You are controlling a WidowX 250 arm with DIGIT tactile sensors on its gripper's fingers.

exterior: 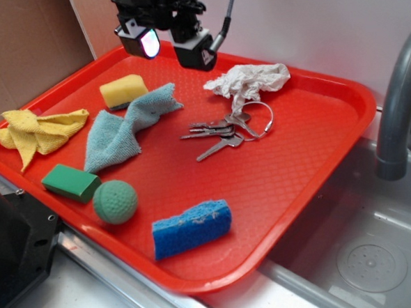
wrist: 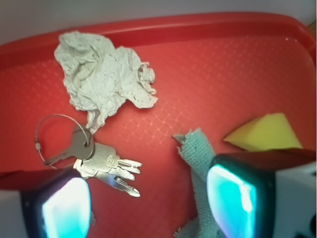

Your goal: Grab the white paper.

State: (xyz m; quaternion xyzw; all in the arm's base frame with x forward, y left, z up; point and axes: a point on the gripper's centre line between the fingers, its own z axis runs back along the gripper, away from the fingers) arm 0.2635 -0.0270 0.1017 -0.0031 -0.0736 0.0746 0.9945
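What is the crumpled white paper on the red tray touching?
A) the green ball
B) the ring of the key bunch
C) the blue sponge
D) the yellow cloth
B: the white paper lies at the tray's far side with its lower edge against the ring of the key bunch; the wrist view shows the same contact, with nothing else near it.

On the red plastic tray (exterior: pixel 319 182), the crumpled white paper (exterior: pixel 246 80) lies just behind the metal key bunch (exterior: pixel 228 131), right of my gripper (exterior: pixel 172 48).
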